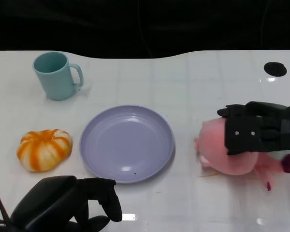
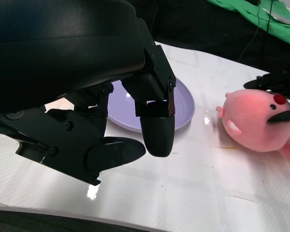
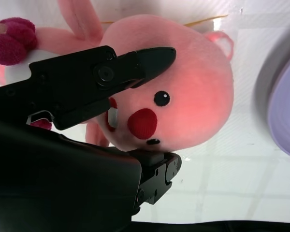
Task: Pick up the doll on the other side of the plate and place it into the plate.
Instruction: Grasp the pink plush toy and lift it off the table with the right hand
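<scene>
The pink plush doll (image 1: 215, 145) lies on the white table just right of the lilac plate (image 1: 127, 143), which holds nothing. My right hand (image 1: 261, 130) lies over the doll's right half. In the right wrist view one finger (image 3: 111, 72) crosses the doll's face (image 3: 198, 92) and the others reach under its head, but the hand does not grip it yet. The doll (image 2: 251, 121) still rests on the table. At the near edge, my left hand (image 1: 63, 203) hangs with fingers curled in and nothing in them (image 2: 154, 125), left of the plate (image 2: 183, 104).
A teal mug (image 1: 55, 75) stands at the back left. An orange-and-white pumpkin toy (image 1: 43, 149) lies left of the plate. Black holes (image 1: 275, 68) mark the table's far right. Beyond the table's far edge all is dark.
</scene>
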